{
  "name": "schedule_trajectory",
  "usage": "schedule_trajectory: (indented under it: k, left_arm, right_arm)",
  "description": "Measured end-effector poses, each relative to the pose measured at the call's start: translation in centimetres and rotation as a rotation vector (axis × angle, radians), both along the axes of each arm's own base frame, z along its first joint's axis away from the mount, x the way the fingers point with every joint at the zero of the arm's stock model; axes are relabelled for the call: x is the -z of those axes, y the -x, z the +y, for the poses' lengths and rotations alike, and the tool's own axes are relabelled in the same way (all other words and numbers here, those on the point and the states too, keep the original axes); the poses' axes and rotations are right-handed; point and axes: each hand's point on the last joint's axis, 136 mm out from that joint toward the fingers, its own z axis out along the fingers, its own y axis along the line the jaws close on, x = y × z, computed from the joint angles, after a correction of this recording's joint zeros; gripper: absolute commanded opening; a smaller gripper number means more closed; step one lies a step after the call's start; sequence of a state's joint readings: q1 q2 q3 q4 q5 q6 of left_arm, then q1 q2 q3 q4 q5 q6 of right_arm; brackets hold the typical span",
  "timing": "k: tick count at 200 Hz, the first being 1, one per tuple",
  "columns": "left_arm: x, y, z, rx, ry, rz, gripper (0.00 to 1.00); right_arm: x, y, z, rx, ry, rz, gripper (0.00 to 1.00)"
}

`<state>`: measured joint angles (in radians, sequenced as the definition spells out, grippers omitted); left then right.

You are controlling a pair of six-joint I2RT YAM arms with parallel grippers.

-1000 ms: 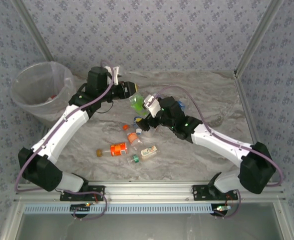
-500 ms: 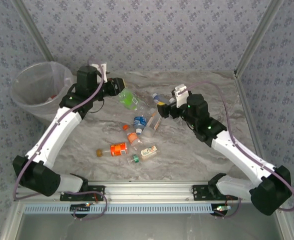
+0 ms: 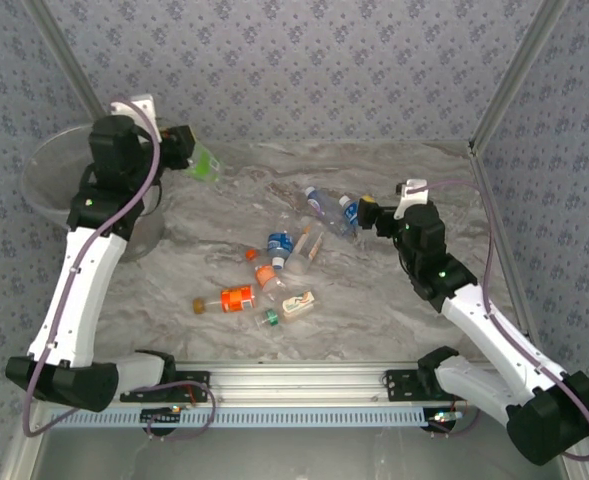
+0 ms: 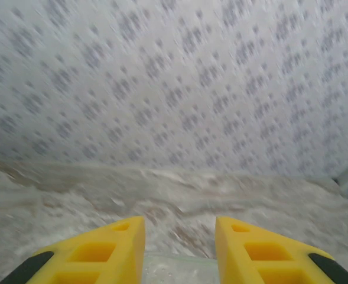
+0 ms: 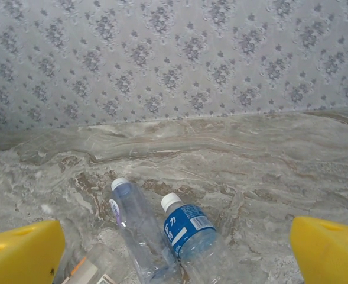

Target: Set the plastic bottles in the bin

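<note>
When looking down from the top, find the bin [image 3: 44,200] at ten o'clock on the marble-look table [image 3: 374,320]. See the left arm [image 3: 79,270] stretched up in front of it. Spot the left gripper [image 3: 190,153] just beside the bin rim, on its three o'clock side, up off the table. See its fingers squeezed on a green-label bottle [image 3: 206,166], with the bottle poking out toward three o'clock, beside the bin and not inside it. From the left wrist, see two yellow fingers [image 4: 111,251] with a bit of clear plastic pinched between them at six o'clock.

Over at three o'clock, find the right gripper [image 3: 370,213] with fingers spread wide apart, holding nothing. From the right wrist, see its yellow fingers [image 5: 20,254] far apart in the two bottom corners. Between them, lying on the table, spot a blue-label bottle [image 5: 188,232] with a white cap and, just beside it at nine o'clock, a clear bottle [image 5: 135,228]. From the top, find those two right next to the open gripper, on its nine o'clock side.

Near the middle of the table, spot more plastic bottles lying in a loose bunch: a middle blue bottle [image 3: 279,242], then an orange-label bottle [image 3: 237,298] at seven o'clock from it. All well apart from the bin.
</note>
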<state>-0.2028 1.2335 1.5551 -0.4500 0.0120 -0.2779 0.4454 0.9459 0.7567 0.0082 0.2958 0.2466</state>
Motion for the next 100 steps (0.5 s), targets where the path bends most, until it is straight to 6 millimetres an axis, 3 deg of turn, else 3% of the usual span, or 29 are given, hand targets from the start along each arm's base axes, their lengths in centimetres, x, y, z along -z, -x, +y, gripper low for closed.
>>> schedule_trajectory:
  k: [39,100]
  left_arm:
    - [-3.5,-0.3,6.5,-0.249,-0.079,-0.108,0.0]
    - [-4.3,0.0,15.9,-0.604,-0.144,-0.136,0.0]
  right_arm:
    - [0.5,0.0,-0.5,0.026,-0.052,0.03,1.0]
    - [0.7,0.1,-0.5,0.021,-0.097,0.047,1.0]
